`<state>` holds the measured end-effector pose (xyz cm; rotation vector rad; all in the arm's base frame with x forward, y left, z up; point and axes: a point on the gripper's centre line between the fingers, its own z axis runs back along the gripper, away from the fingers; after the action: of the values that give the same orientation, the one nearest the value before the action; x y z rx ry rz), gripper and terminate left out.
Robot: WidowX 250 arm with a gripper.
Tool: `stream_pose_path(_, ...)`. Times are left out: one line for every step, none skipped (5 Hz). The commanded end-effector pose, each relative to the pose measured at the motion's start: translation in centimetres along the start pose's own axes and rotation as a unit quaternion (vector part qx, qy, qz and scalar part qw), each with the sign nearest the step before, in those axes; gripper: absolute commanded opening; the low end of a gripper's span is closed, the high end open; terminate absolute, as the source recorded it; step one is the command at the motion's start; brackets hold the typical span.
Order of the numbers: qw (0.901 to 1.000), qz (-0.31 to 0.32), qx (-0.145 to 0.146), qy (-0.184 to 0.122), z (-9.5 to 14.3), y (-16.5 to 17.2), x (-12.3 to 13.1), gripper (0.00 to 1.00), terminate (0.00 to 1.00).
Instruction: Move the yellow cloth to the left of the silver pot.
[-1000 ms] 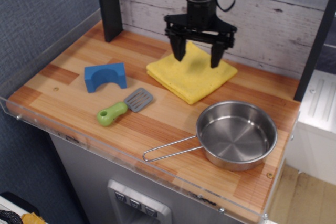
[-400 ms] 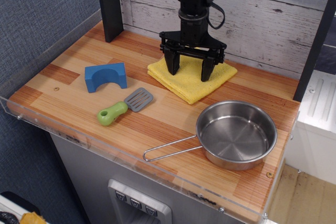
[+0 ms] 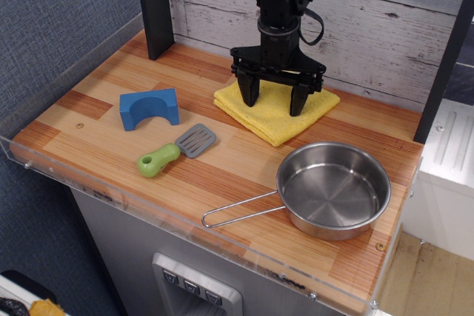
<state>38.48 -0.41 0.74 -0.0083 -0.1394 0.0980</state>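
The yellow cloth [image 3: 275, 120] lies folded flat on the wooden table near the back wall. My black gripper [image 3: 272, 100] points straight down over it, open, with one fingertip near the cloth's left part and one near its right; the tips look to touch or nearly touch the cloth. The silver pot [image 3: 333, 190] stands at the front right, empty, with its wire-loop handle [image 3: 238, 214] pointing left toward the front edge. The cloth is behind and slightly left of the pot.
A blue arch block [image 3: 149, 108] stands at the left. A grey spatula with a green handle [image 3: 176, 149] lies in front of the cloth. A dark post [image 3: 153, 5] stands at the back left. A clear plastic rim [image 3: 178, 220] lines the table's edge.
My gripper has come down from above the cloth to its surface and stayed open. The cloth has shifted slightly to the right under it.
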Motion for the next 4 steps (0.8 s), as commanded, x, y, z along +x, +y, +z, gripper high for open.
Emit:
stream_pose_path(0.9998, -0.016, -0.011, 0.011, 0.6, -0.7, -4.6, 1.00, 0.00)
stream_pose_path(0.9996, -0.024, -0.012, 0.012, 1.6, -0.3, -6.5, 1.00, 0.00)
stream_pose_path(0.9996, -0.023, -0.014, 0.011, 2.6, 0.4, -8.6, 1.00, 0.00)
stream_pose_path(0.9992, -0.021, -0.022, 0.025, 2.3, 1.0, -10.7, 1.00, 0.00)
